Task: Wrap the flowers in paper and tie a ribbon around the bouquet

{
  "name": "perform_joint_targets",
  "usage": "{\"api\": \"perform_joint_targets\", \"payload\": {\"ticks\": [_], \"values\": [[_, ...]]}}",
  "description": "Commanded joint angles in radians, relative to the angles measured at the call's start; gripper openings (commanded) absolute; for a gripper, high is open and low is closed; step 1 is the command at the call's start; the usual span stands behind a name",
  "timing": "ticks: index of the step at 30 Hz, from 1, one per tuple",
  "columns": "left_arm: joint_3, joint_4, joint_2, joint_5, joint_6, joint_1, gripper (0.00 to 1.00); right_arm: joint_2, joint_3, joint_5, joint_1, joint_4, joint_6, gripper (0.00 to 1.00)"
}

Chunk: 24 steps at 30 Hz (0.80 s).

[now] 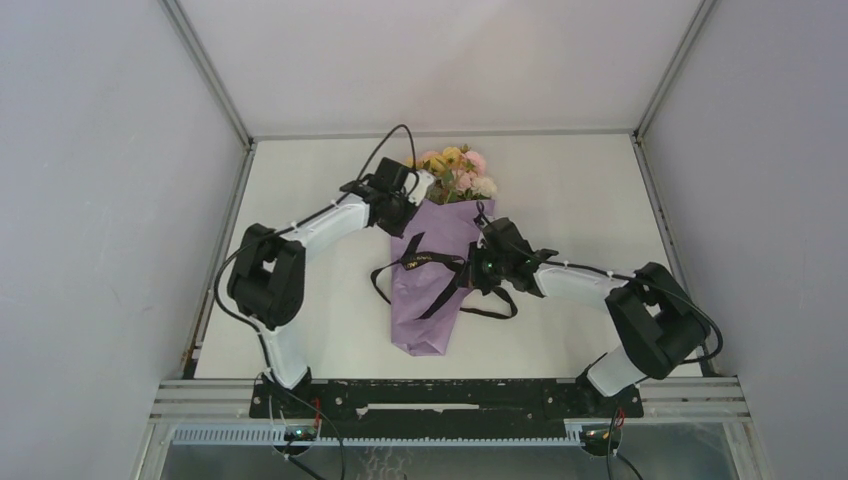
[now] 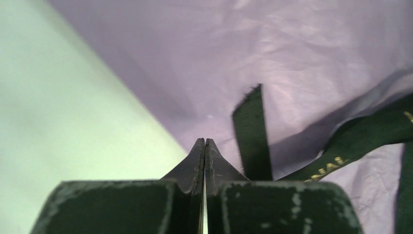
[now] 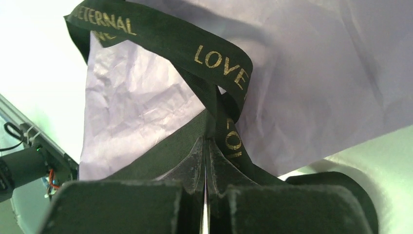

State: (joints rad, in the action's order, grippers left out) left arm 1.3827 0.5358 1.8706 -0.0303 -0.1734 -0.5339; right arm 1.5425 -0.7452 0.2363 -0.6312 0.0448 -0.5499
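Top external view: bouquet (image 1: pixel 425 310) on the desk (image 1: pixel 320 330), ribbon (image 1: pixel 430 262) crossing it

Flowers (image 1: pixel 460 172) point to the far side. Right jaws clamp the ribbon beside the lilac paper (image 3: pixel 316 73); left jaws are pressed together just beside a loose ribbon end

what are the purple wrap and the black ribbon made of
The paper looks like thin, matte lilac paper, going by its fine crinkles and sharp creases. The ribbon seems to be woven black fabric, faintly ribbed, with printed gold lettering.

One bouquet (image 1: pixel 437 285), one ribbon (image 3: pixel 214 57), two claws — left claw (image 2: pixel 205 142), right claw (image 3: pixel 206 141).
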Motion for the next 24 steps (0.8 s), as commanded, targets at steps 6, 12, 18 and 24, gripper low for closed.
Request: {"api": "perform_joint_targets", "payload": {"ticks": [6, 12, 18, 24], "values": [[0.013, -0.056, -0.129, -0.118, 0.032, 0.135, 0.0, -0.112, -0.019, 0.074, 0.037, 0.091, 0.095, 0.0], [-0.006, -0.058, -0.091, -0.127, 0.076, 0.041, 0.36, -0.076, -0.019, 0.09, 0.029, 0.063, 0.083, 0.0], [0.03, -0.023, -0.033, 0.013, 0.079, 0.003, 0.55, -0.071, -0.019, 0.078, 0.019, 0.066, 0.088, 0.0], [-0.069, -0.131, -0.121, 0.138, 0.295, 0.057, 0.7, -0.061, -0.019, 0.078, 0.017, 0.06, 0.09, 0.0]]}}
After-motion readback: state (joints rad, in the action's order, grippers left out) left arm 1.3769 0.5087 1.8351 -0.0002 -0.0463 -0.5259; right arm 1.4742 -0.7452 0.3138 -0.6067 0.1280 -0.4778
